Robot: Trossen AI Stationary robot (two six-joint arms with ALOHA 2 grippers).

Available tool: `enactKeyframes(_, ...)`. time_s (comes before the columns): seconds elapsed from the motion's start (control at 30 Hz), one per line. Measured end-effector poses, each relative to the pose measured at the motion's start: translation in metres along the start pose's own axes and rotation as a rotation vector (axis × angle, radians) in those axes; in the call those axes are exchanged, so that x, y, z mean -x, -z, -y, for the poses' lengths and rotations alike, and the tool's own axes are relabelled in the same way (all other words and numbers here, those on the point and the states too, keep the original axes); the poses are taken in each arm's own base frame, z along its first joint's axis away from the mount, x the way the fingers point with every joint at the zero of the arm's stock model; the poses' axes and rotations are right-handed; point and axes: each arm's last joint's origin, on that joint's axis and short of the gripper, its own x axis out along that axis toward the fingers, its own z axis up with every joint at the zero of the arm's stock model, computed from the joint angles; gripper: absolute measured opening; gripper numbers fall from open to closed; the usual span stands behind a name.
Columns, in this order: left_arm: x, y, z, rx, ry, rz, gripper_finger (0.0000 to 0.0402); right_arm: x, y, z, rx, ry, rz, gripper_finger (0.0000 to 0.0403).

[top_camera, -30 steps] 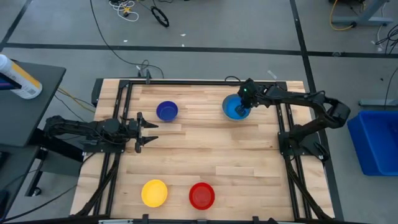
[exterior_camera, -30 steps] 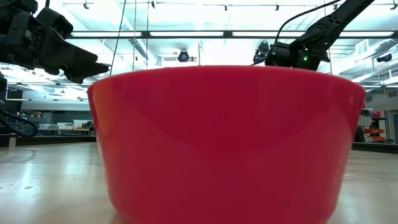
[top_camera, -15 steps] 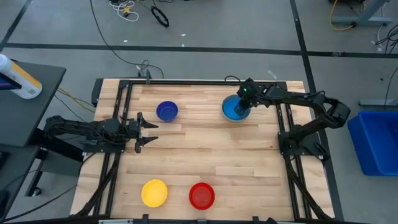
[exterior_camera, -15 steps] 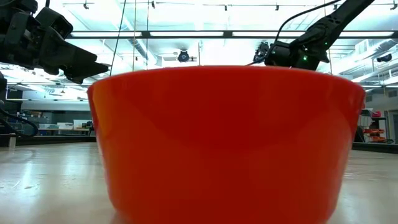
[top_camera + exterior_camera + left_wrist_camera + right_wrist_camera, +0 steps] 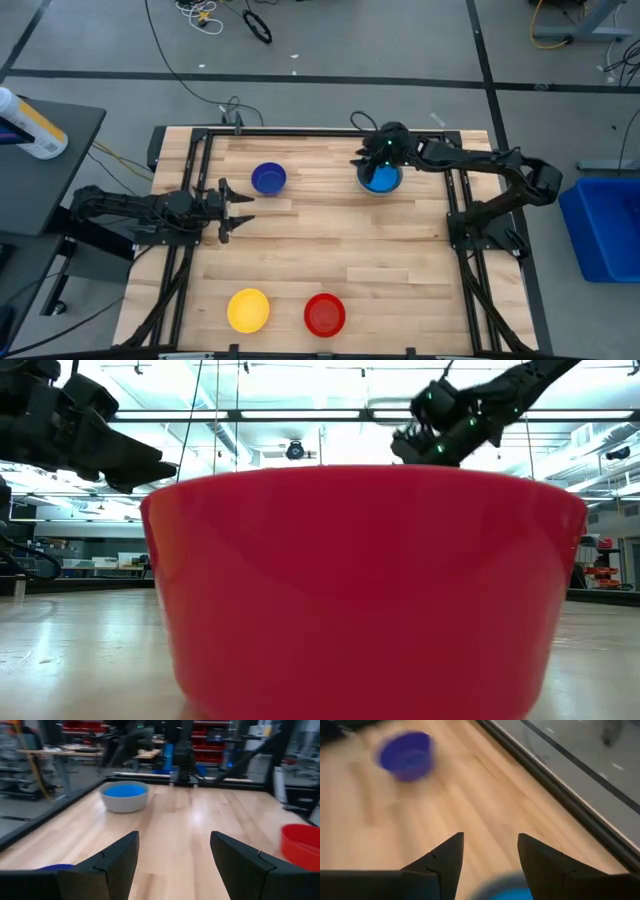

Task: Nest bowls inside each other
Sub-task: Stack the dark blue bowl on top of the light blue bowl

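A light blue bowl [image 5: 380, 179] sits nested in a grey bowl [image 5: 124, 802] at the far right of the table. My right gripper [image 5: 362, 160] hovers open just above its left rim, touching nothing; the light blue rim [image 5: 506, 891] shows below its fingers. A dark blue bowl [image 5: 268, 178] stands far left, also seen as the dark blue bowl [image 5: 406, 756] ahead of the right gripper. A yellow bowl [image 5: 248, 309] and a red bowl [image 5: 324, 314] stand at the near edge. My left gripper [image 5: 236, 210] waits open at the left, held level.
The red bowl [image 5: 360, 590] fills the low view, with both arms above and behind it. Dark frame rails [image 5: 200, 180] run along the table's left and right sides. Bare wood [image 5: 340, 240] lies between the far and the near bowls.
My right gripper has come up off the light blue bowl, swung toward the table's left and tipped its fingers upward. The light blue bowl stays where it was, inside the grey one.
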Motion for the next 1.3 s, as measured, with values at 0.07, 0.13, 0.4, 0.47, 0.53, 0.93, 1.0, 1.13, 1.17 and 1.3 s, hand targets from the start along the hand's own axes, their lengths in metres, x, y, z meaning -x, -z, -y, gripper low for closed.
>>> enactKeyframes(0.07,-0.002,0.002,-0.002,-0.001,-0.066,0.012,0.0255,0.001,-0.008,-0.015,0.03,-0.04,0.028,0.0197)
enactKeyframes(0.13,-0.004,0.004,-0.003,-0.024,-0.124,-0.002,0.0252,0.003,-0.014,-0.029,0.056,-0.075,0.048,0.0197)
enactKeyframes(0.4,-0.027,0.002,-0.012,-0.03,-0.26,-0.188,0.0241,0.01,-0.02,-0.069,0.103,-0.177,0.036,0.02)
enactKeyframes(0.47,-0.037,-0.002,-0.015,-0.039,-0.286,-0.25,0.0241,0.011,-0.016,-0.077,0.112,-0.194,0.005,0.02)
enactKeyframes(0.53,-0.05,-0.009,-0.017,-0.054,-0.296,-0.308,0.0243,0.012,-0.012,-0.084,0.114,-0.209,-0.023,0.02)
enactKeyframes(0.93,-0.127,-0.004,-0.041,-0.013,-0.349,-0.687,0.0232,0.022,0.011,-0.126,0.19,-0.253,-0.145,0.0206)
enactKeyframes(1.0,-0.133,0.001,-0.045,0.011,-0.358,-0.716,0.023,0.025,0.013,-0.133,0.205,-0.268,-0.14,0.0209)
enactKeyframes(1.13,-0.139,0.008,-0.05,0.029,-0.375,-0.753,0.0225,0.029,0.016,-0.144,0.236,-0.246,-0.119,0.0211)
enactKeyframes(1.17,-0.14,0.01,-0.051,0.032,-0.379,-0.76,0.0223,0.03,0.017,-0.146,0.241,-0.245,-0.116,0.0211)
enactKeyframes(1.3,-0.14,0.013,-0.056,0.051,-0.404,-0.774,0.0207,0.032,0.019,-0.152,0.248,-0.259,-0.117,0.0207)
